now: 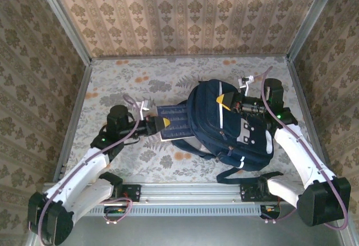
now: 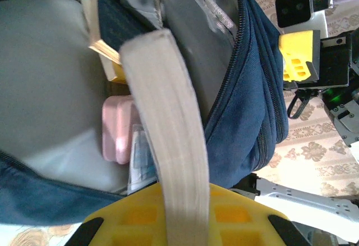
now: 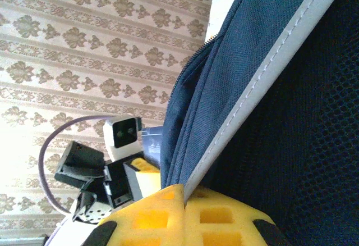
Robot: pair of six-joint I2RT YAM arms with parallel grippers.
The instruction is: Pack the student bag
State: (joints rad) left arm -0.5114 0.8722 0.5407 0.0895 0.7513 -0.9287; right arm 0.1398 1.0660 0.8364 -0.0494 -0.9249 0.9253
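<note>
Left claw [image 1: 164, 123] is clamped on a book [image 1: 176, 121], whose long axis points straight right at the open mouth of the bag [image 1: 235, 131]. The book's leading end sits just inside the zip, with a pink case [image 2: 116, 129] lying deeper in. The bag rests on the bench [image 1: 129, 83] right of centre, mouth facing the left arm. On its outer panel the right claw [image 1: 225, 102] pinches a light strip, holding the mouth open. The coming push likely runs along the book's length.
</note>
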